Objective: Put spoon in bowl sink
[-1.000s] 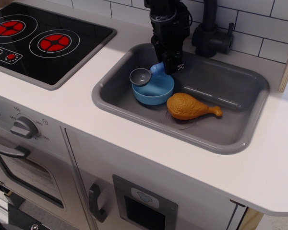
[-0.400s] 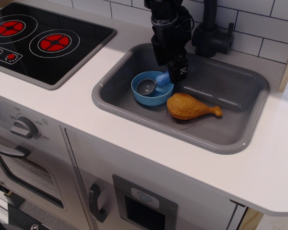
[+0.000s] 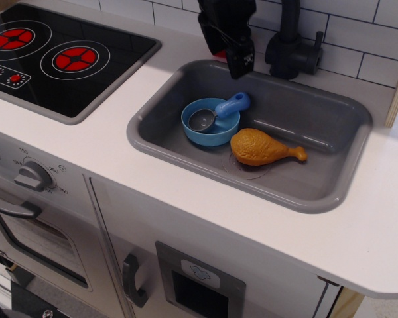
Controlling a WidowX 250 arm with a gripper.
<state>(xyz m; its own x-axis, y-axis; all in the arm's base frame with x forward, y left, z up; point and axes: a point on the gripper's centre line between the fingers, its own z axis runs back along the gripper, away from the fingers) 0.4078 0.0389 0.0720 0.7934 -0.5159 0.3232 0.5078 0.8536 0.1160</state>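
Now the spoon [image 3: 215, 115] rests in the bowl [image 3: 210, 122]; raise the gripper [image 3: 239, 61], jaw spacing unclear, vertically, clear of the sink [image 3: 331, 192].

You see an all-black robot arm [image 3: 220, 20], blocky and matte, ending in a hand [image 3: 235, 58] whose finger [image 3: 242, 63] carries a small white marking; a trace of red shows behind it.
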